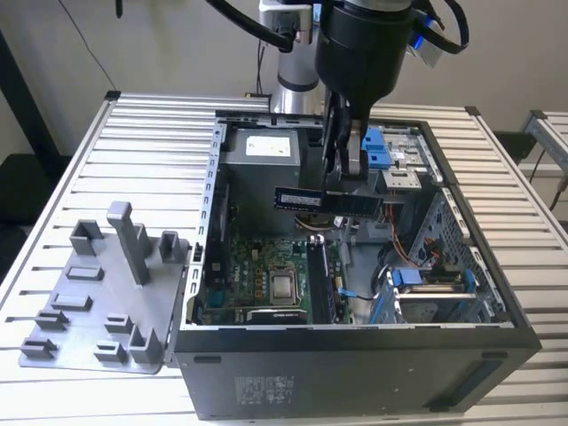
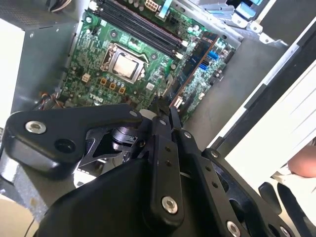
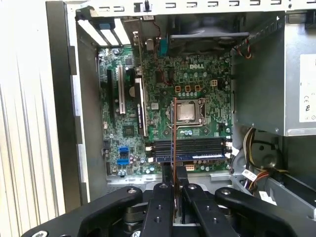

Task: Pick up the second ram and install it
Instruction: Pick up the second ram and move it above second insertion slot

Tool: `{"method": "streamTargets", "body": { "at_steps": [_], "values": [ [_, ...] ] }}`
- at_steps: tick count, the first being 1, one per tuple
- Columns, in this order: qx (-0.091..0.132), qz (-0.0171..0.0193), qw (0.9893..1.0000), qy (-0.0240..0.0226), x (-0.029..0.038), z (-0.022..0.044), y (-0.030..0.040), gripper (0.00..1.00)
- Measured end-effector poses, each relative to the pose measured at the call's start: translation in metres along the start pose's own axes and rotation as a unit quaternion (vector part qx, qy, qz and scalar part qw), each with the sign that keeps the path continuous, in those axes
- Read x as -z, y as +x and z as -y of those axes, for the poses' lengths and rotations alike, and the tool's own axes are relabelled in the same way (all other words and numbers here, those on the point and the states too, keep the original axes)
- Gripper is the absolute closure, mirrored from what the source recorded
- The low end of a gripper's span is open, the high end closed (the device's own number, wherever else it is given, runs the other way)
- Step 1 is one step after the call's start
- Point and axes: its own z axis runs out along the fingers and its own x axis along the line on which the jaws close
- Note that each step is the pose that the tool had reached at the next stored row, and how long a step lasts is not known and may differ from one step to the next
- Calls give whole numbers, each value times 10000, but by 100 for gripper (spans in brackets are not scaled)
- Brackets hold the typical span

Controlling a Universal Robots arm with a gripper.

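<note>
Gripping the second ram (image 1: 302, 198) from above, the closed fingers (image 1: 335, 155) hold it level over the open computer case (image 1: 355, 373). Its long axis appears to lie crosswise to the memory slots (image 3: 190, 150) on the case floor, directly below.

case (image 1: 355, 377) open above, cables (image 3: 253, 148) (seemingly) aside

The arm (image 1: 293, 67) is a silver-grey tube, with thick black cables (image 1: 257, 29) looping off it. Its wrist housing (image 1: 364, 44) is a fat, glossy black drum. Below that, the claw (image 1: 342, 182) is matt black, made of flat, round-ended linkage bars (image 2: 74, 129) pinned with bright silver screws (image 2: 169, 204).
</note>
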Motion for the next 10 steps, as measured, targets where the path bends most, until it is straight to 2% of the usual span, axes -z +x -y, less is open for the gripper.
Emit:
{"method": "streamTargets", "body": {
  "at_steps": [4, 7, 10],
  "values": [
    [0, 3, 10000, 1, 0, 4, -1, 86],
    [1, 22, 10000, 3, -1, 8, -1, 86],
    [16, 35, 10000, 32, -3, 9, -1, 86]
  ]
}}
